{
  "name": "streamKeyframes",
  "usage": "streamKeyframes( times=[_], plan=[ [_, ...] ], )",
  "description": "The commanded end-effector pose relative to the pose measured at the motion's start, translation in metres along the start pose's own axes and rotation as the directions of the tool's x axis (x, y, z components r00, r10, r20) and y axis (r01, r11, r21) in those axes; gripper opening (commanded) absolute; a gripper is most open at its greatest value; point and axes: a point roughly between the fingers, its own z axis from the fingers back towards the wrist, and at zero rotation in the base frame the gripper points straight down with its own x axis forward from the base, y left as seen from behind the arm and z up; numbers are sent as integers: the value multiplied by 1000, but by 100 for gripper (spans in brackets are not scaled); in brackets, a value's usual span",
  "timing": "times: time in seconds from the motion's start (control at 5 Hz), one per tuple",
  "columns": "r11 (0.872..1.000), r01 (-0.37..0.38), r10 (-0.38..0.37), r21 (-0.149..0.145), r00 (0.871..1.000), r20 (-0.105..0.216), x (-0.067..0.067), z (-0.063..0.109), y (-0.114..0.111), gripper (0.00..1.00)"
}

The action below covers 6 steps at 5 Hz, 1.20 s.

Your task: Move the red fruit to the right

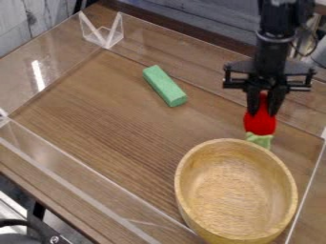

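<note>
The red fruit (261,122) is a small glossy red strawberry with a light green cap (260,140) hanging below it. My gripper (264,105) points straight down and is shut on the strawberry's upper part. The fruit hangs at the right side of the table, just above the far rim of the wooden bowl (237,193). I cannot tell whether the green cap touches the tabletop.
A flat green rectangular block (163,85) lies at the table's middle. The large wooden bowl fills the front right. Clear plastic walls (51,57) edge the wooden tabletop, with a clear stand (102,30) at the back left.
</note>
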Motion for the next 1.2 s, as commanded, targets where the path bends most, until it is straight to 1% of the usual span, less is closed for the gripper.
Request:
streamKeyframes(
  times=[0.0, 0.2, 0.4, 0.6, 0.8, 1.0],
  plan=[
    [999, -13, 15, -33, 998, 60, 16, 3, -11, 0],
    [999, -32, 34, -29, 998, 61, 21, -10, -11, 100],
    [999, -36, 37, -27, 997, 66, 29, -3, -19, 100],
    [998, -58, 60, -25, 995, 75, 37, 3, -22, 0],
    [999, -26, 28, -24, 996, 84, 41, 16, -12, 0],
    [1000, -13, 15, -24, 996, 83, 44, 28, -5, 100]
  ],
)
